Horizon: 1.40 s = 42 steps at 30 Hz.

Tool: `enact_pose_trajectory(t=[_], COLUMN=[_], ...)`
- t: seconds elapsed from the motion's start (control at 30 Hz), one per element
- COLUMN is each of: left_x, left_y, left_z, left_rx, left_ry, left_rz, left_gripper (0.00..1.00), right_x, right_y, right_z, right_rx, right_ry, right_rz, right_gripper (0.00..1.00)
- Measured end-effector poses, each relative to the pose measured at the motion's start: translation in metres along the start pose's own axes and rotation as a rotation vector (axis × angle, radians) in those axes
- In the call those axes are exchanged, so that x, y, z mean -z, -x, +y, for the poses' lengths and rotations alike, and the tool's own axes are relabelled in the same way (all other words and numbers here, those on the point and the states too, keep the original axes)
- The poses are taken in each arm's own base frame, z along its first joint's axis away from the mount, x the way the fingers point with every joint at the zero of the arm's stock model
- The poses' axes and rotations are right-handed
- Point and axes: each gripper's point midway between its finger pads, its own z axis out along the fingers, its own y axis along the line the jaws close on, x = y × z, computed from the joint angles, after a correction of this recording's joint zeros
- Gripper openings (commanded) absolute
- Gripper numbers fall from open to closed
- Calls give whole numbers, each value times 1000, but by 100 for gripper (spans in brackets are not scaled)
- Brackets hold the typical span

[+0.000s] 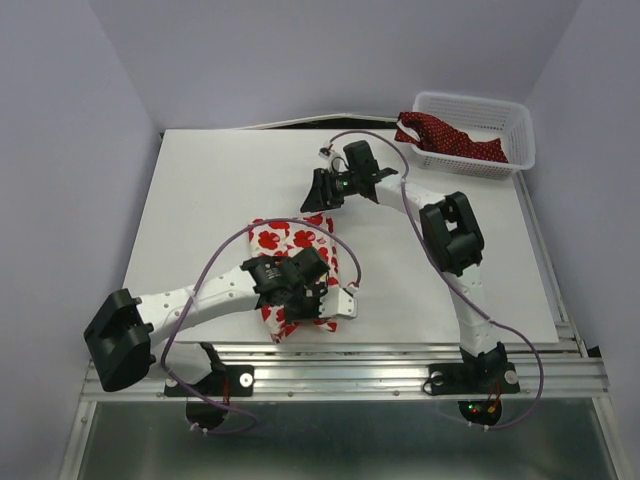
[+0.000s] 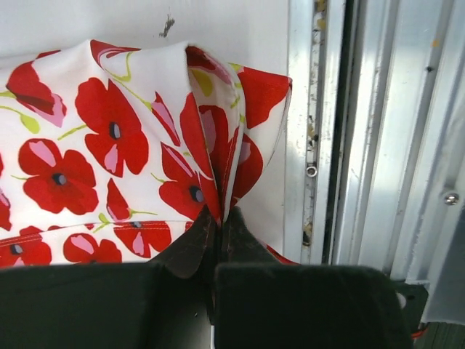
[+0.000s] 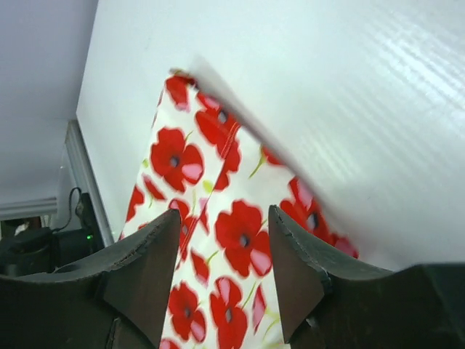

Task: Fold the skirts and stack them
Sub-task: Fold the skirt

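**Step in hand:** folding the poppy skirt [image 1: 275, 238]. It lies bunched on the counter [image 1: 220, 190], well apart from the basket [image 1: 520, 135], to its near-left.

**Fingers:**
- The left fingers [image 2: 190, 247] are clamped together on a raised pleat at the skirt edge farthest from the basket, just beside the rail [image 2: 363, 145].
- The right fingers [image 3: 142, 269] stand apart and empty over the skirt edge nearer the basket.

**Recommendation:** the right fingers need a matching pinch on that edge before any lift, so the cloth carries flat, not twisted.

**Surroundings:** of the 2 skirts, the dotted skirt [image 1: 450, 140] sits in the basket, draped over its rim.

**Hazard:** the cable [image 1: 212, 262] loops across the poppy skirt and may drag cloth.
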Motion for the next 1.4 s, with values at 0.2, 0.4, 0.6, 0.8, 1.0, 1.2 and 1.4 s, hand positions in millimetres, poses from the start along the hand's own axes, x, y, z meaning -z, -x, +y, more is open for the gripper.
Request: enact_pose_trajectory(t=[0.2,0.4,0.6,0.8,1.0,1.2,1.4], left_x=[17,25,46,54,47,39,35], left_y=[25,22,25,20,7,-6,-8], left_z=[-2,12,65,113,160,191,206], left_rx=[-23,-7,18,-14,-39,-54,-83], left_ry=[-50,-89,2,106,156,198,225], left_rz=[-53,-44,-58,-23,32,56,48], left_gripper=[0,0,0,0,0,0,3], right_x=[-31,-40,-42,-39,-37,-36,-35], right_y=[-6,-22,-52,-67,-74,-79,-81], right_z=[-40,-43,-39,-34,-31,-29,-28], right_rx=[-15,21,35,21,7,-3,-8], right_ry=[-37,-23,27,72,99,117,126], right_rz=[33,77,140,176,195,207,213], right_gripper=[54,42,30,27,26,26,26])
